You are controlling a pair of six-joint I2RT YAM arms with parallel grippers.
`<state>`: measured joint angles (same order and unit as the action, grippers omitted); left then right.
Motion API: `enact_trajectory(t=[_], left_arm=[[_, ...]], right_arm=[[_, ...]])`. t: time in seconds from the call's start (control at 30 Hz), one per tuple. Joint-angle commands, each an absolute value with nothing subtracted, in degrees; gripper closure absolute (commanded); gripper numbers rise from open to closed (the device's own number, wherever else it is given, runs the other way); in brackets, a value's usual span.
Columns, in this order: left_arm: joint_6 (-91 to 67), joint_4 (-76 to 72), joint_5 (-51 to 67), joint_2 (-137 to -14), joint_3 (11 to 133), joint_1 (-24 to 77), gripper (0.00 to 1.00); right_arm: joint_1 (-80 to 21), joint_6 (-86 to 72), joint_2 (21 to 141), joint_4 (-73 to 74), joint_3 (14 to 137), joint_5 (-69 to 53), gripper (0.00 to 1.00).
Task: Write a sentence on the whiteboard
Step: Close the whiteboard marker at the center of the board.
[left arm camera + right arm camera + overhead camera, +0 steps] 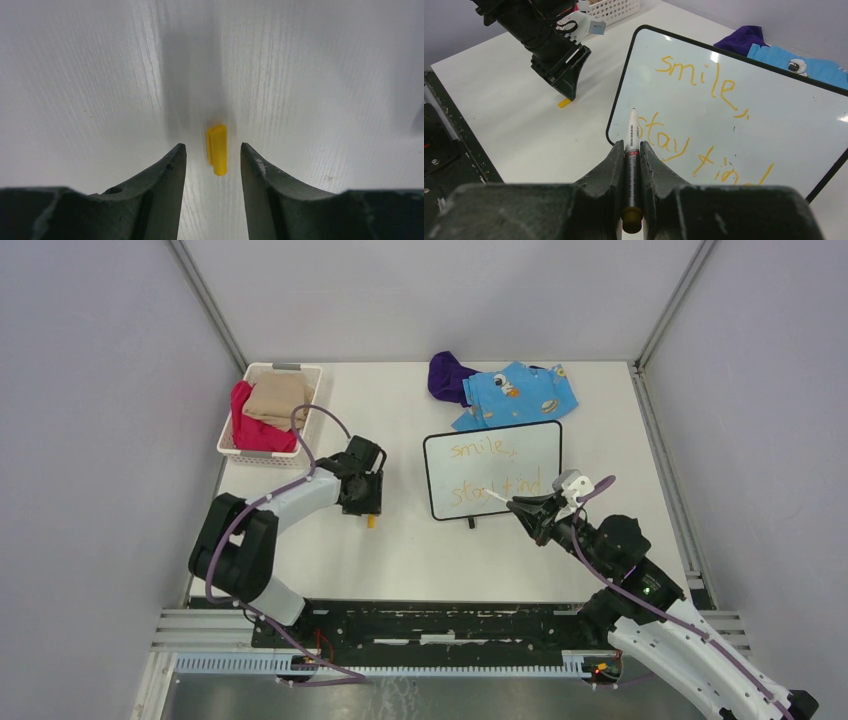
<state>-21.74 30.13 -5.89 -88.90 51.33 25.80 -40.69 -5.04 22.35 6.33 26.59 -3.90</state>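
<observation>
The whiteboard point(538, 445) point(784, 120) stands propped at the table's middle. On it is the sentence point(494, 485) point(696, 77) in orange: "smile," above "stay tind". My right gripper point(520, 508) point(632, 145) is shut on a white marker point(495, 497) point(632, 131), whose tip hovers over the board's lower half. A small yellow marker cap point(218, 149) point(371, 522) point(564, 103) lies flat on the table. My left gripper point(362, 502) point(212, 147) hangs over it, open, one finger on each side of the cap without touching it.
A white basket point(304, 372) at the back left holds a red cloth point(255, 425) and a beige cloth point(277, 398). Behind the board lie a blue patterned cloth point(520, 395) and a purple cloth point(448, 375). Grey walls enclose the table.
</observation>
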Motion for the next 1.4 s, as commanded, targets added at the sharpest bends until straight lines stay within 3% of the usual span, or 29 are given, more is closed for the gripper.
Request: enact_trajectory(t=[0.0, 0.6, 0.77, 1.0, 1.37], left_arm=[[-22.1, 27.4, -7.3, -90.3, 50.2, 26.1, 0.50], [-25.9, 27.3, -8.3, -93.6, 49.9, 26.5, 0.71], [-29.5, 26.6, -8.7, -91.2, 49.0, 26.5, 0.71], [-29.8, 27.7, -10.3, -91.2, 49.7, 26.5, 0.56], [-31.3, 30.4, -12.8, -92.2, 49.1, 28.0, 0.64]], right_arm=[[-40.9, -4.5, 22.0, 3.7, 29.1, -3.2, 1.00], [-40.9, -2.9, 19.6, 3.9, 28.7, 0.3, 1.00], [-40.9, -2.9, 20.3, 3.4, 29.1, 0.9, 1.00], [-40.9, -3.0, 19.9, 4.4, 29.2, 1.3, 1.00], [-40.9, -1.2, 17.9, 6.9, 29.3, 3.0, 1.00]])
